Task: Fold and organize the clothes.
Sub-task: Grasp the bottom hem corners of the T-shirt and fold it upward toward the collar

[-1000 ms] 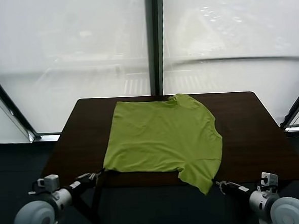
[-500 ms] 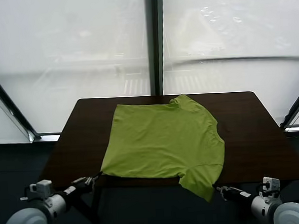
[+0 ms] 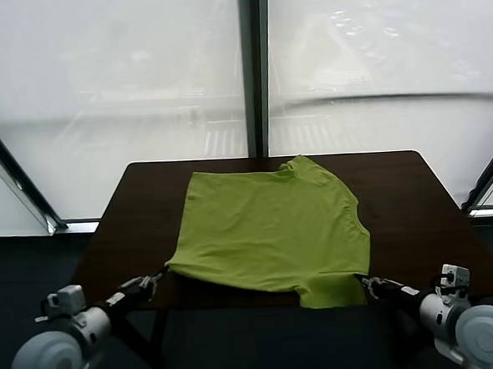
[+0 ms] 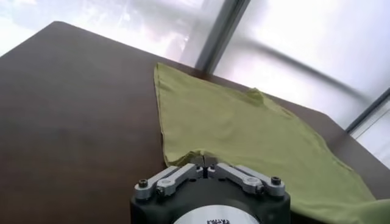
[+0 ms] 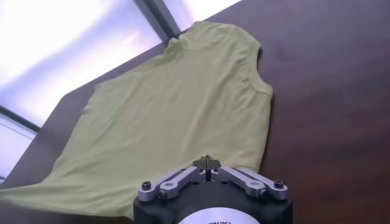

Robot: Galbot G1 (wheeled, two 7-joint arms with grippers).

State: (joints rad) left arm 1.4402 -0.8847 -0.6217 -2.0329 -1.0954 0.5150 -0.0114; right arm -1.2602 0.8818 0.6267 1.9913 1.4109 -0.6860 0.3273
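1. The left gripper is clamped shut on the near left corner of the T-shirt, at the front edge of the table; the left wrist view shows a small peak of green cloth pinched between its closed fingers
2. The right gripper is likewise closed on the near right part of the shirt, by the sleeve that hangs at the table's front edge; the right wrist view shows cloth nipped at its fingertips
3. Between the two grips the shirt lies spread and mostly flat, plain side up, its collar toward the right side of the table
4. Judged from this, the spreading looks about done, but no fold is made yet: both sleeves and the body are still one open layer
5. What is left, I would say, is every fold, then setting the bundle tidy
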